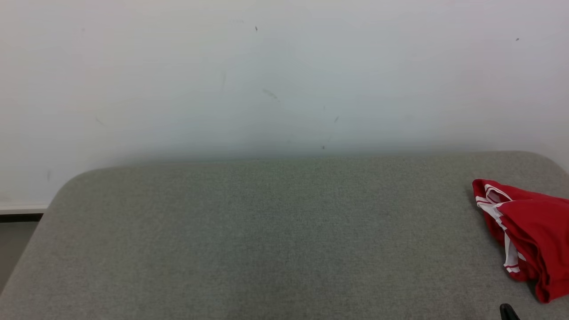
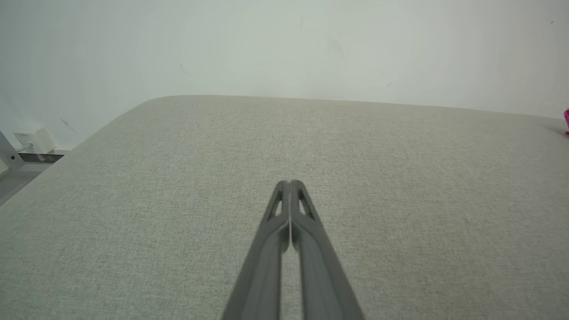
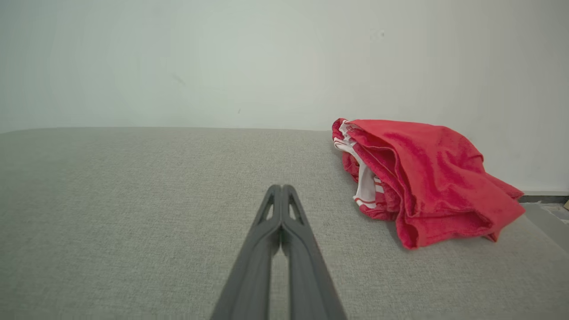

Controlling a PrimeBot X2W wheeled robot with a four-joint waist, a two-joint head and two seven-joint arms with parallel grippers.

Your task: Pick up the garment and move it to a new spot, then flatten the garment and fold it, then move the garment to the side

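Observation:
The garment is a red piece with white trim, bunched in a heap at the right edge of the grey padded surface. The right wrist view has the garment ahead and to the right of my right gripper, which is shut with nothing in it and stands apart from the cloth. A dark tip of the right gripper pokes up at the bottom right of the head view, just below the heap. My left gripper is shut and empty over bare fabric, and a sliver of the garment shows at the far right.
A white wall rises directly behind the padded surface. The surface's rounded back left corner drops to the floor, where a dark baseboard runs. A small white box sits by the wall beyond that corner.

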